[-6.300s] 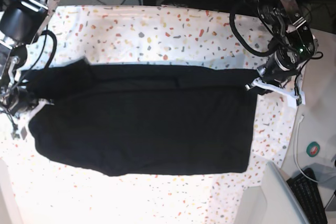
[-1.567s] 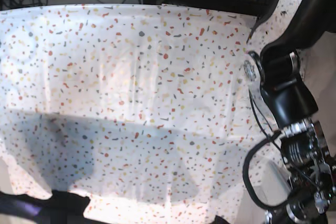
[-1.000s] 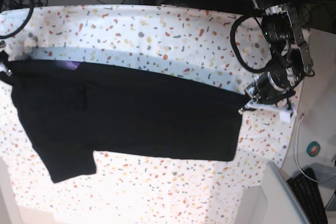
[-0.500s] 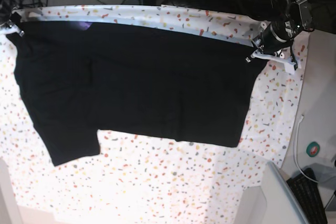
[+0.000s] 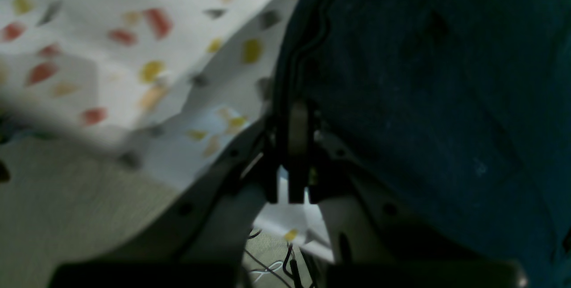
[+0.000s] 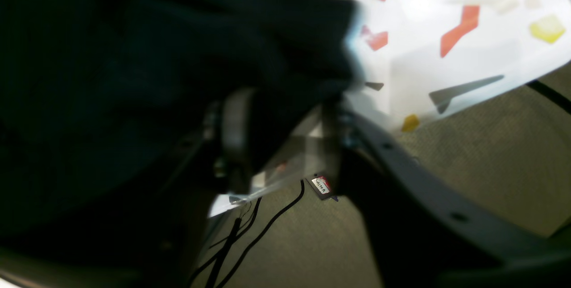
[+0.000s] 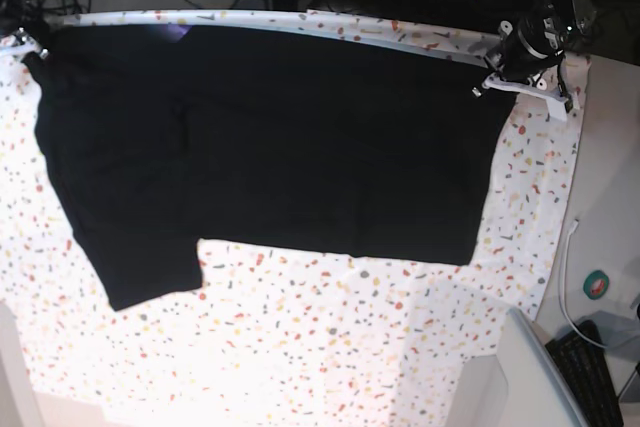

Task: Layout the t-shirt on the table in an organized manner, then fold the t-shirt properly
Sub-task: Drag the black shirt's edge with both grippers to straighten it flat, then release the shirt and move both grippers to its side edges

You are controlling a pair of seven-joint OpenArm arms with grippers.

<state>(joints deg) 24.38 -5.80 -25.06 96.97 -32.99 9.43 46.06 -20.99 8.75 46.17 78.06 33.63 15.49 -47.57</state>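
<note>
The left gripper [image 5: 296, 145] pinches the hem of the large black fabric t-shirt [image 7: 270, 137]. The right gripper [image 6: 279, 138] stands parted, dark cloth draped between its jaws. The shirt lies spread across the white speckled table [image 7: 330, 347].

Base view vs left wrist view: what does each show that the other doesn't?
Base only: the whole black fabric t-shirt spread flat, one sleeve lying toward the near edge, and the right hand at the far corner. Left wrist only: the left hand pinched shut on the shirt's stitched hem. Both: the black shirt on the white speckled table.
</note>
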